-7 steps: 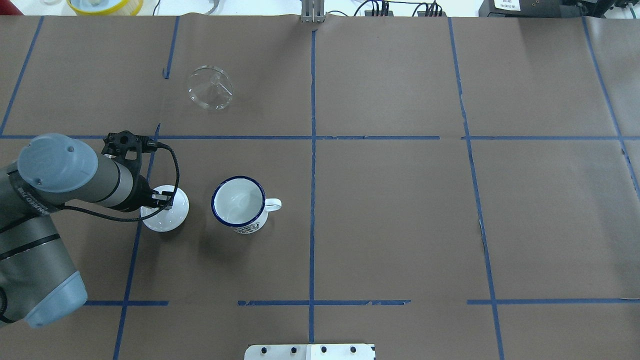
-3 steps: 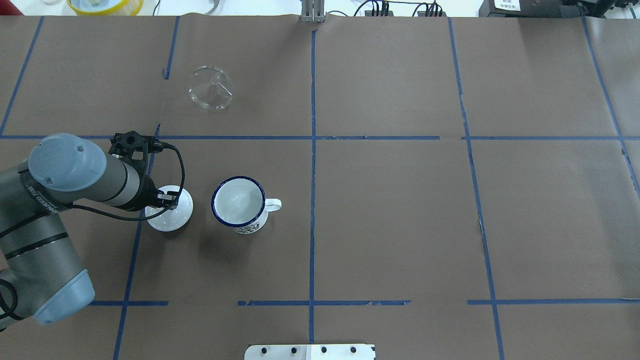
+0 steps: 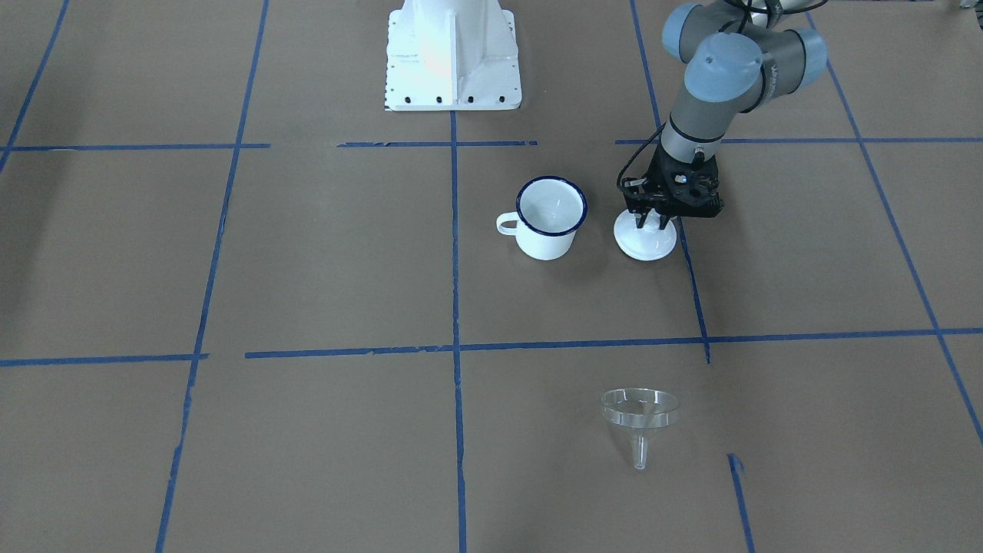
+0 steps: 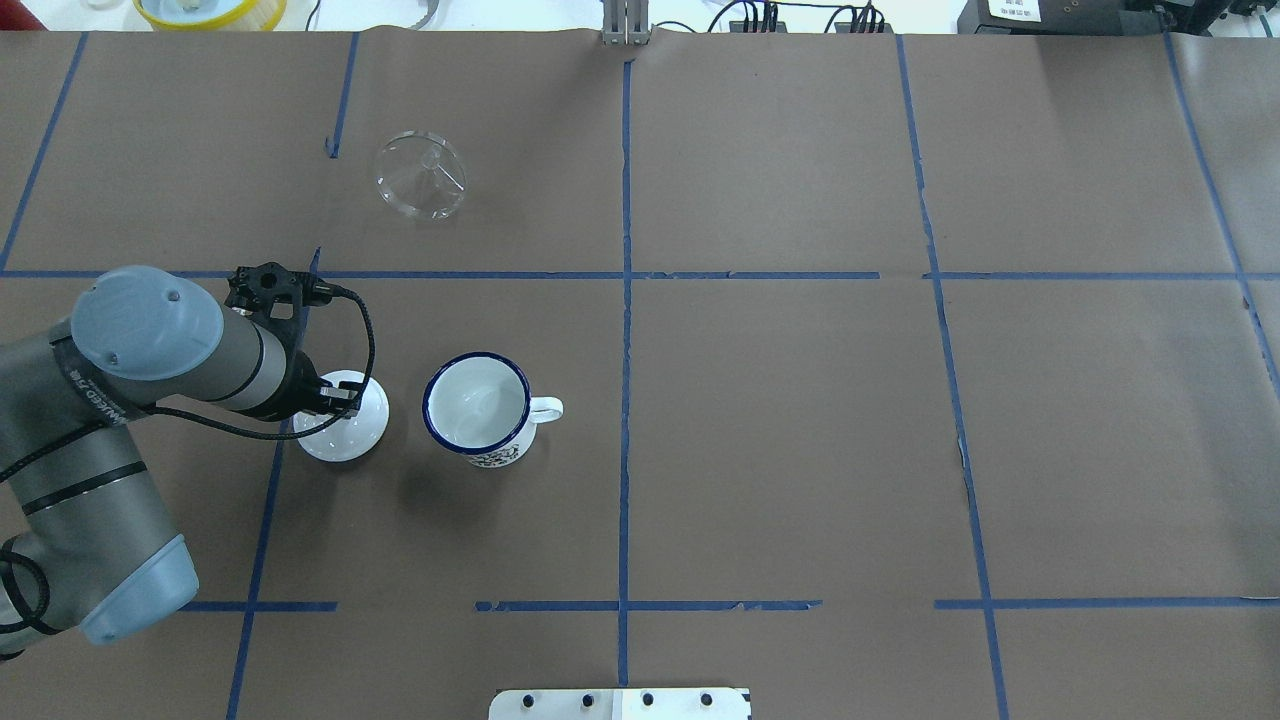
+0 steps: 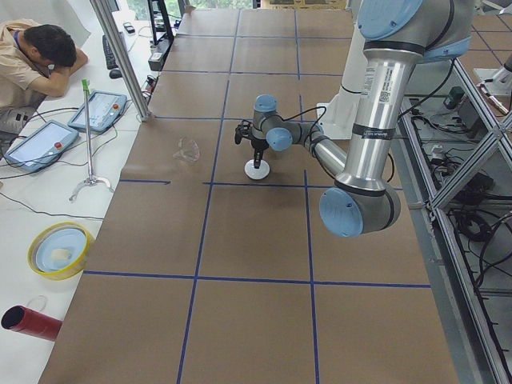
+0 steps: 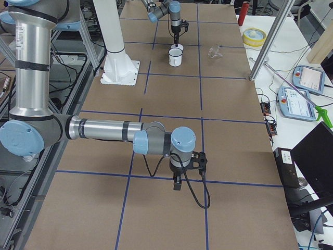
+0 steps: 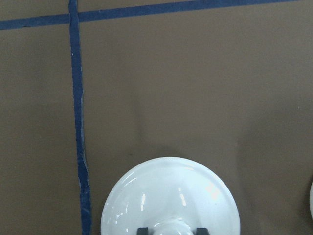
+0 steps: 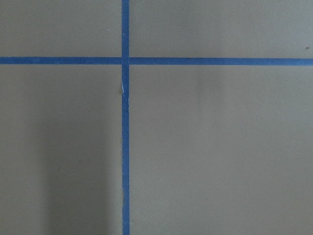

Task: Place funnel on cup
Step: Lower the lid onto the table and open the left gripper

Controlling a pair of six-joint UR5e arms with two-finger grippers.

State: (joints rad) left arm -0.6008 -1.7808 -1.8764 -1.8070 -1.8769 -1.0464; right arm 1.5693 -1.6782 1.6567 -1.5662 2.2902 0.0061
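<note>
The white mug with a dark blue rim (image 4: 475, 403) stands upright and empty, also in the front view (image 3: 549, 219). The clear funnel (image 4: 421, 175) lies tilted on the brown paper farther out, apart from everything; it also shows in the front view (image 3: 640, 415). My left gripper (image 4: 335, 397) is partly open around the knob of a round white lid (image 4: 345, 430) just left of the mug; the wrist view shows the lid (image 7: 166, 196) between the fingertips. My right gripper (image 6: 177, 183) points down over bare paper far from the mug; I cannot tell if it is open or shut.
Blue tape lines cross the brown paper on the table (image 4: 800, 450). The white robot base plate (image 3: 453, 54) is at the robot's edge. A yellow bowl (image 4: 210, 10) and cables lie beyond the far edge.
My left arm has moved slightly right, toward the mug, and the white lid has moved with it. The mug and the funnel have not moved.
</note>
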